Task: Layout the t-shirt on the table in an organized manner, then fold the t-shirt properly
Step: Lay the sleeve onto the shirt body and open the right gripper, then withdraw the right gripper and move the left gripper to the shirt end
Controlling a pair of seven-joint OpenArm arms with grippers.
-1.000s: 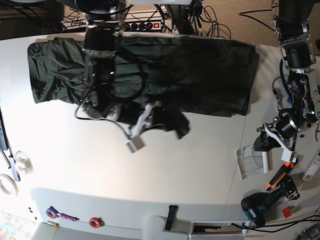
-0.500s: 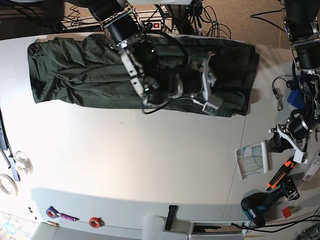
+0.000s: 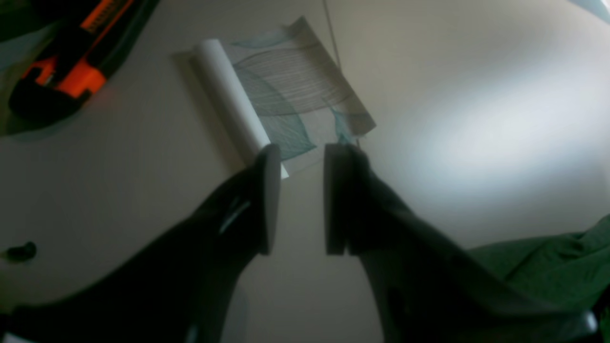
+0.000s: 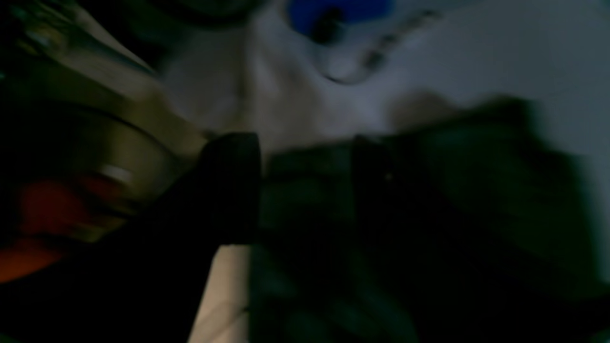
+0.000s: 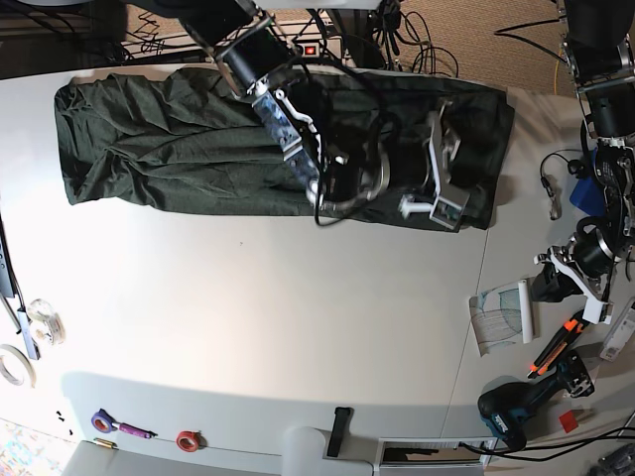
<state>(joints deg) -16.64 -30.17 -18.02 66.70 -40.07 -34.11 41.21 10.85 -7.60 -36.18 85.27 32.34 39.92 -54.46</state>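
Along the far edge of the worktop (image 5: 298, 327), the t-shirt (image 5: 149, 149), spread as one long dark green band and reaching almost to the far corner on the left arm's side. Probably laid so to give a flat strip before any fold.

Over that end of the cloth, the right gripper (image 5: 439, 193), stretched across the band, likely to bring a loose part onto it. In the right wrist view, fingers (image 4: 233, 190) apart with dark cloth between or under them. Too blurred to tell whether pinching or free.

Off the cloth, near the worktop's edge on its own side, the left gripper (image 3: 298, 200). Narrow gap, nothing held, probably parked out of the way.

Only in the left wrist view: the curled paper sheet (image 3: 290, 90) just under those fingers, and a corner of the shirt close by. Only in the base view: the whole layout, wrinkles not yet smoothed.
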